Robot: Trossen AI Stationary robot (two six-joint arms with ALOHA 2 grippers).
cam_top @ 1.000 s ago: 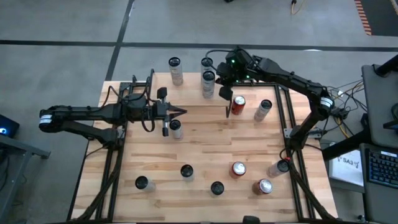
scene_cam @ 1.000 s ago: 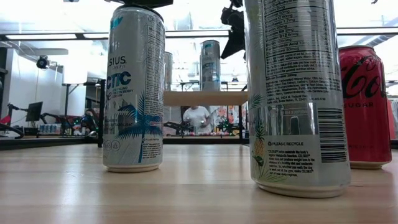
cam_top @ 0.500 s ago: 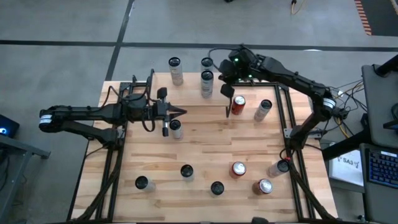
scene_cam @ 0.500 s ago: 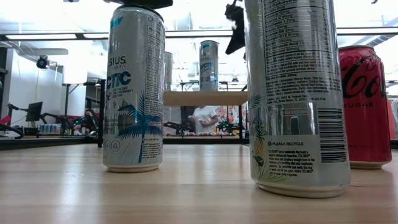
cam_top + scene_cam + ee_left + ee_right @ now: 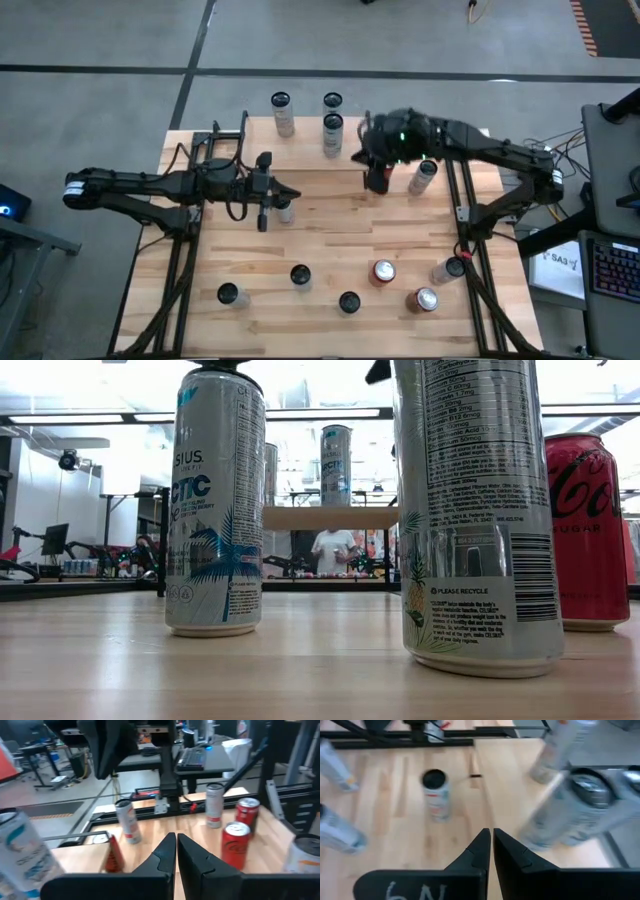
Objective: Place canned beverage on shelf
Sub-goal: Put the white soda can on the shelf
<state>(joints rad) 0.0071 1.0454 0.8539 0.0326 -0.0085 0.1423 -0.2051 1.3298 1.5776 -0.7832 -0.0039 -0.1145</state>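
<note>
right gripper [image 5: 376,182]: held high near the shelf's front edge, toward the right side of the bench [image 5: 330,235]; jaws pressed together, nothing between them in its wrist view [image 5: 491,837]
left gripper [image 5: 288,195]: left of centre over the bench, jaws pressed together and empty [image 5: 176,842]; moving slowly
shelf [image 5: 305,150]: raised board along the far side of the bench; low view showed it on thin black legs [image 5: 330,517]
cans on the shelf [image 5: 333,130]: already upright on the board; one showed on it in the low view [image 5: 335,465]
loose cans [image 5: 383,270]: several upright near the front edge, well apart from the shelf; another small can [image 5: 285,208] stood just beside the left gripper
task can: none was gripped; which one was meant could not be told, and whatever sat under the right gripper was hidden
step (judged): right arm was drawing back from the shelf
do it well (judged): spread the jaws before coming down, since pressed together they would knock a can over
grip (judged): centre over the can, take it mid-body, keep it upright
placing (judged): lift clear of the board's edge, pick a bare spot away from the cans on the shelf, set it flat, then let go
risk (judged): tall thin cans tip easily; close neighbours left little room for the jaws
</note>
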